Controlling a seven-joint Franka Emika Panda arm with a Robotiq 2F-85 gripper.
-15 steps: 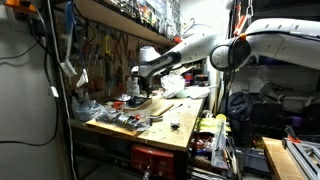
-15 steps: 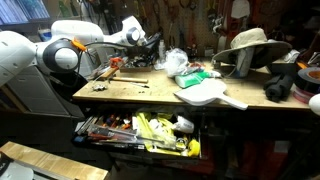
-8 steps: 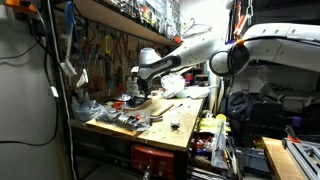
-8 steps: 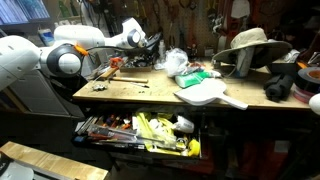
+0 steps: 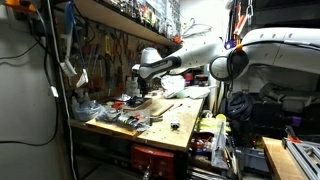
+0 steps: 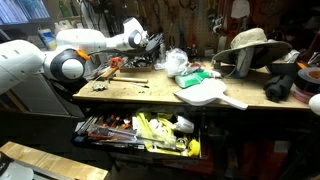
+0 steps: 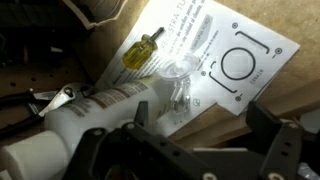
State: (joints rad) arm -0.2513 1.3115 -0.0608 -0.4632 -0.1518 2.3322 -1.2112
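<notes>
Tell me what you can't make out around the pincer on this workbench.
- Wrist view: the small print on the white sheet is blurred and unreadable.
- Wrist view: the white tube has a blurred label, and the left edge cuts off its end.
- Wrist view: the pincer shows only as dark, out-of-focus fingers.
- In both exterior views: the pincer is too small to show whether it touches anything.

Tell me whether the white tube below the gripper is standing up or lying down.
Standing up: in the wrist view the white tube rises upright from the surface beside a yellow-handled screwdriver, under the open gripper.
</notes>
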